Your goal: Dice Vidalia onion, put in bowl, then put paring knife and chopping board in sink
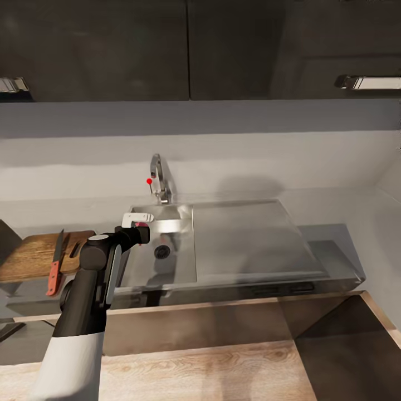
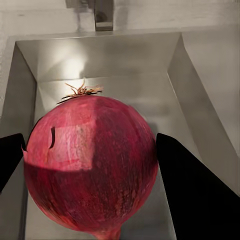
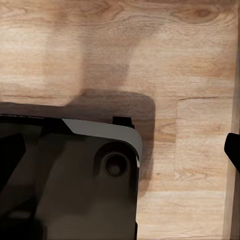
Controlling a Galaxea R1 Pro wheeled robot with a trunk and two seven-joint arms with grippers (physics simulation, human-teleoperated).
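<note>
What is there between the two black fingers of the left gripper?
In the left wrist view, the round red onion with a dry root tuft sits between the black fingers of the left gripper, above the stainless-steel sink.

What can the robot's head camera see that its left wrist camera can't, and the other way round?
Head view alone: the chopping board with the paring knife lying on it, the drainboard, the drain and the dark cabinets.

Left wrist view alone: the onion's red skin and dry tuft, close up between two dark fingers.

Both: the sink and the faucet.
</note>
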